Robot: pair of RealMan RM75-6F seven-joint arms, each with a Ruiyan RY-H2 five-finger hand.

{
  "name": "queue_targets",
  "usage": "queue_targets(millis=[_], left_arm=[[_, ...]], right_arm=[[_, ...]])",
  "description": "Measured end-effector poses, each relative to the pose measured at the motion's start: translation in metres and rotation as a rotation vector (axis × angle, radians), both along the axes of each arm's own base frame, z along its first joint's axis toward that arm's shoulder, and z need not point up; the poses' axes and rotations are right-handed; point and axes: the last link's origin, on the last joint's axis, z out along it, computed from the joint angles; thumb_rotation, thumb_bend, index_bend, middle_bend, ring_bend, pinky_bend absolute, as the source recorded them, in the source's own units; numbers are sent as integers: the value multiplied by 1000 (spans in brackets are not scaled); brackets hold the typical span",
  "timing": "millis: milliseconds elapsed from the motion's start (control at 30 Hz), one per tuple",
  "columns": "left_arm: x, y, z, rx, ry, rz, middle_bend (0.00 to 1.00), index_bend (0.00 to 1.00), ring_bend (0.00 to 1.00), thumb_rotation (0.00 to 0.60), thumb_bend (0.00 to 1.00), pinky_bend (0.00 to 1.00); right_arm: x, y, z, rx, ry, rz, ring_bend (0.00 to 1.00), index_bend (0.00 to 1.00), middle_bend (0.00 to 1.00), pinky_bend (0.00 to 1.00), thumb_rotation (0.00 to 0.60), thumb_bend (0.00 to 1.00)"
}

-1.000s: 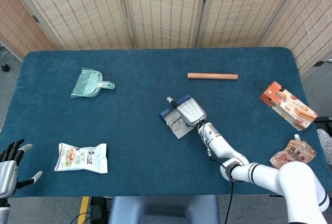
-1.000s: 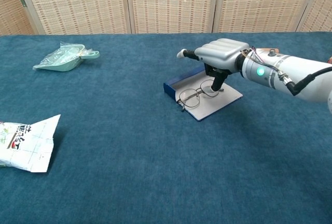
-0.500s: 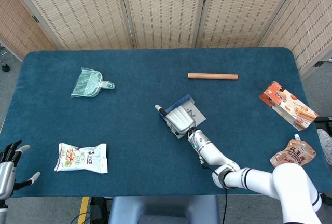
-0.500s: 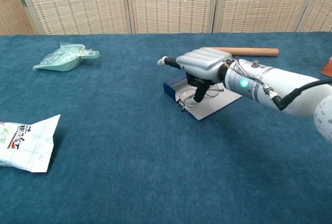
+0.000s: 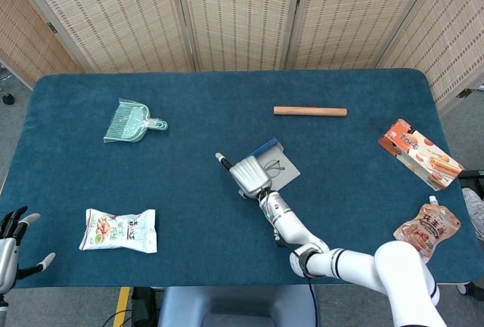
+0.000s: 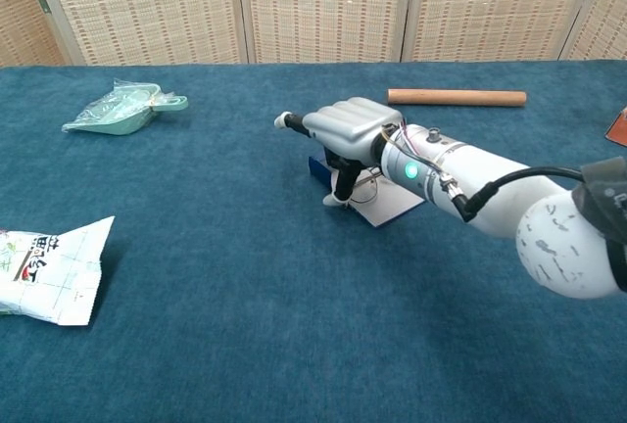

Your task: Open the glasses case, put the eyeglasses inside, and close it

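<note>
My right robot hand (image 6: 343, 127) is hovering over the open glasses case (image 5: 281, 171), fingers curled down by the eyeglasses (image 5: 271, 166); I cannot tell whether it is gripping anything. My left robot hand (image 5: 9, 244) is hanging empty, fingers apart.

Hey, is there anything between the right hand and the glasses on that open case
Nothing visible. The right hand is directly over the open glasses case, its fingers reaching down at the eyeglasses lying on it. Other items sit well away.

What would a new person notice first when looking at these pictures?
Most striking is the right hand near the table's middle, fingers pointing down at the near-left edge of the open glasses case, where the eyeglasses lie. Behind it lies a wooden stick. A snack bag sits at the front left.
</note>
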Motion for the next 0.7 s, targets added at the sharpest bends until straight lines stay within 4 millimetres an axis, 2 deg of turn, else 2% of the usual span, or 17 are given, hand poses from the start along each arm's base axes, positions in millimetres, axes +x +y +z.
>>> queue_targets(millis=[300,700], left_arm=[[-3,-2,1,-1,0,9,119,236,105,600,199,190],[-4,-2,-1,-3,-6,9,119,236,105,600,199,190]], right_arm=[[1,-6,-5,-19,13,-14,1000,3,1000,1000,600,194],[-14,-14,10,-60,28,-34,1000,3,1000,1000,600,195]])
